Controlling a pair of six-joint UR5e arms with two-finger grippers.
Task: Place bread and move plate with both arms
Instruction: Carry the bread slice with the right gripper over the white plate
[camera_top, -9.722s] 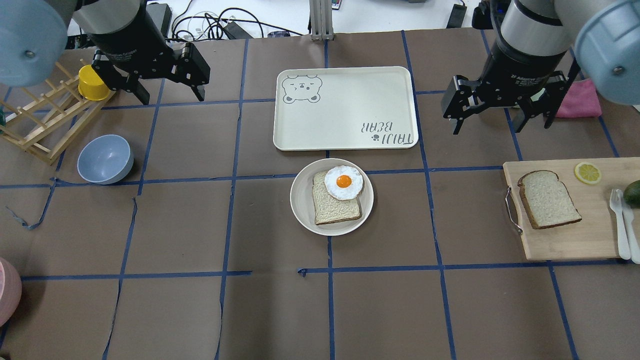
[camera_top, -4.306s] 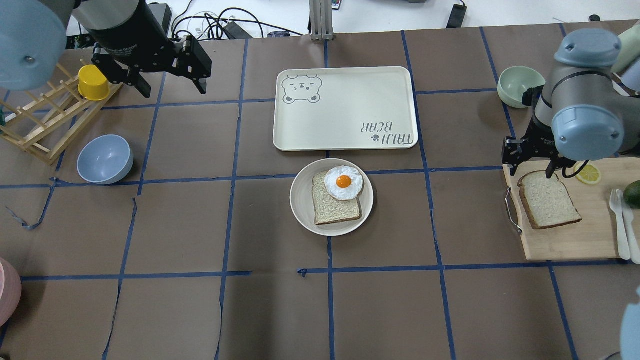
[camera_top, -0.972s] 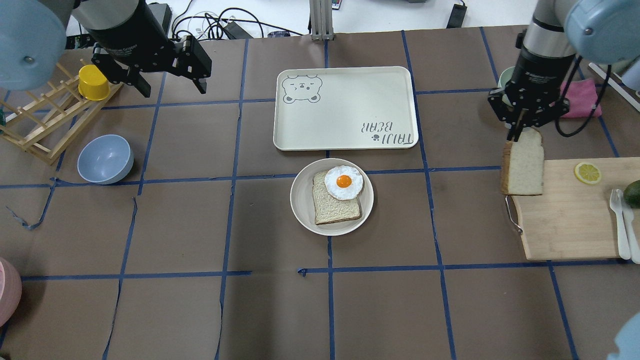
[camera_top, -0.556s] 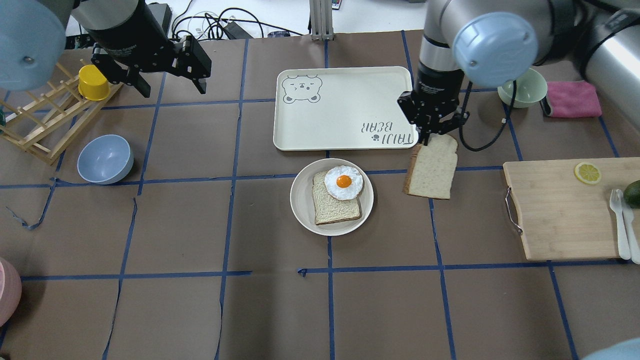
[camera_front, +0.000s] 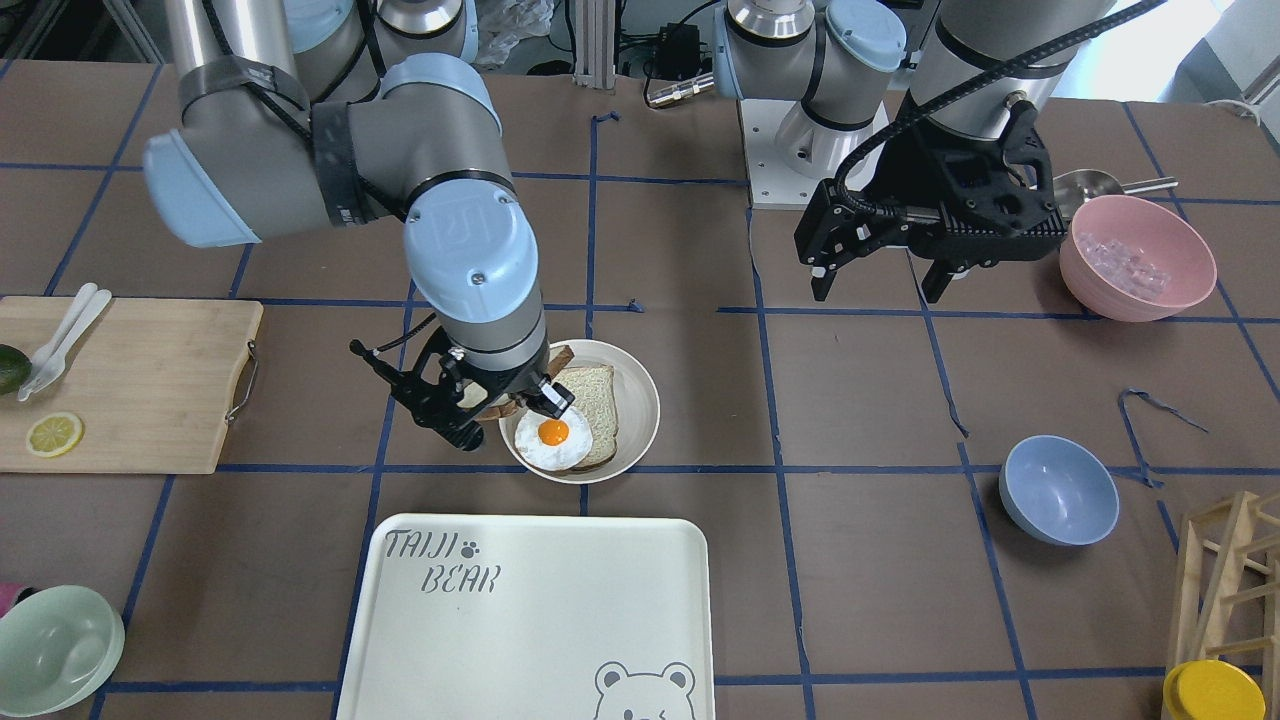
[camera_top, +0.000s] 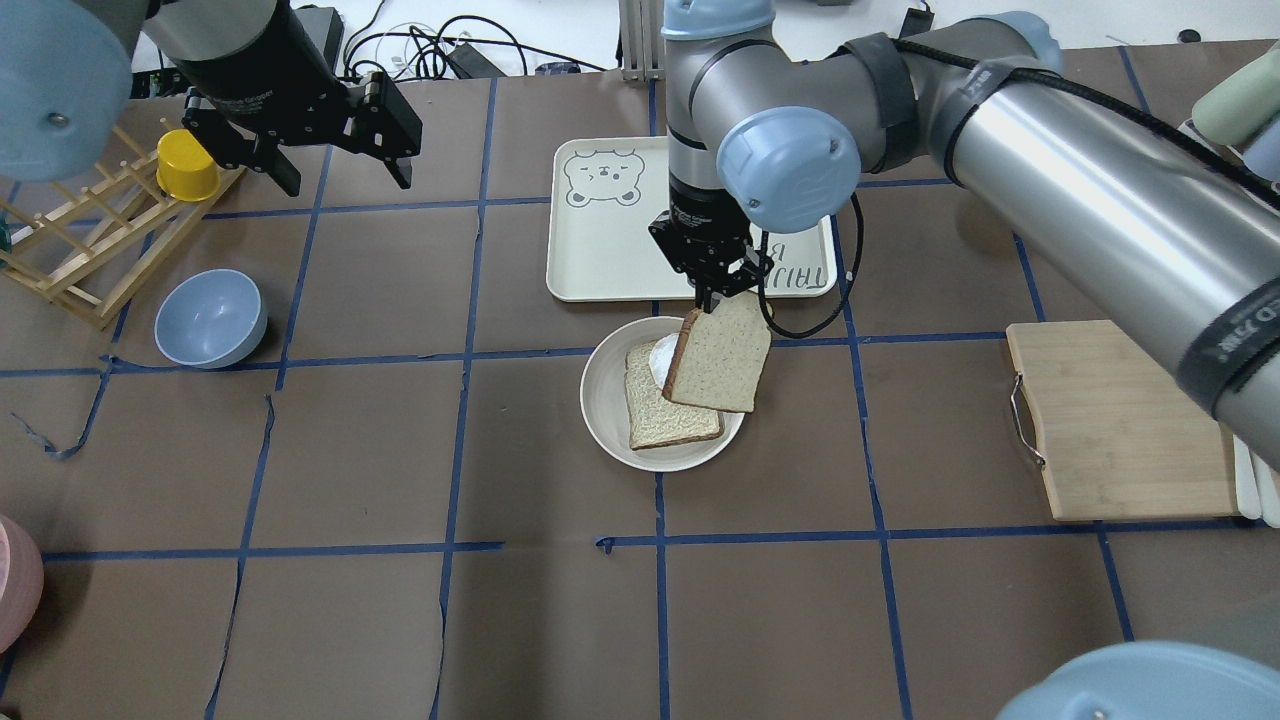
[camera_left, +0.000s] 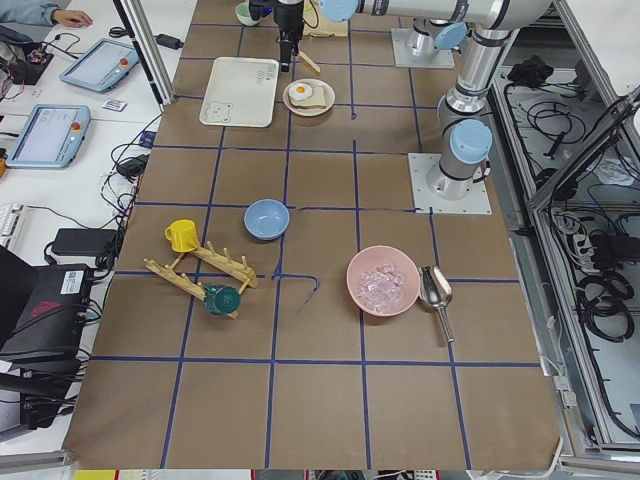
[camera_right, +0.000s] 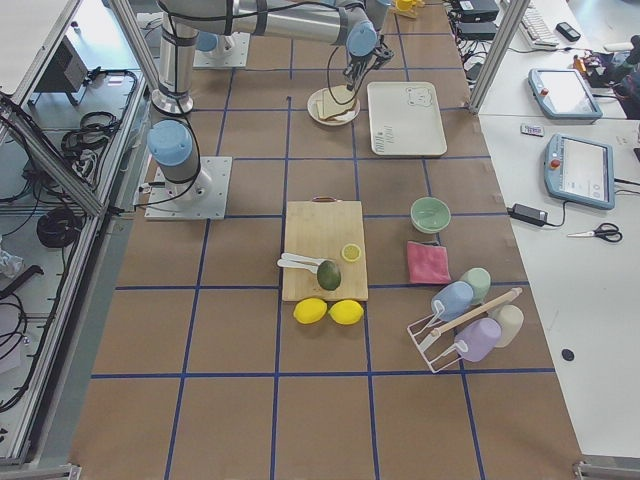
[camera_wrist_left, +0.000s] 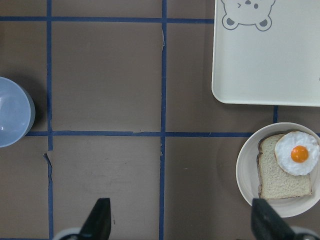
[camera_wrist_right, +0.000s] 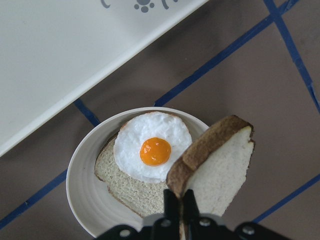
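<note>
My right gripper (camera_top: 712, 296) is shut on the top edge of the dark-crusted bread (camera_top: 718, 355). The slice hangs tilted just above the right half of the cream plate (camera_top: 600, 410). In the right wrist view the bread (camera_wrist_right: 215, 165) hangs from my gripper (camera_wrist_right: 177, 200) over the plate (camera_wrist_right: 80, 185). A lighter slice (camera_wrist_right: 120, 175) with a fried egg (camera_wrist_right: 155, 150) lies on the plate. My left gripper (camera_top: 342, 180) is open and empty, high over the far left, well away from the plate (camera_wrist_left: 245, 170).
The bear-printed tray (camera_top: 610, 250) lies just beyond the plate. A wooden cutting board (camera_top: 1120, 420) is at the right. A blue bowl (camera_top: 210, 318), a wooden rack (camera_top: 80, 240) and a yellow cup (camera_top: 185, 165) are at the left. A pink bowl (camera_front: 1135, 255) stands near the left arm.
My right gripper lifted the bread off the cutting board and carried it left to above the plate, where it now hides the egg in the overhead view. The left arm has barely moved.
</note>
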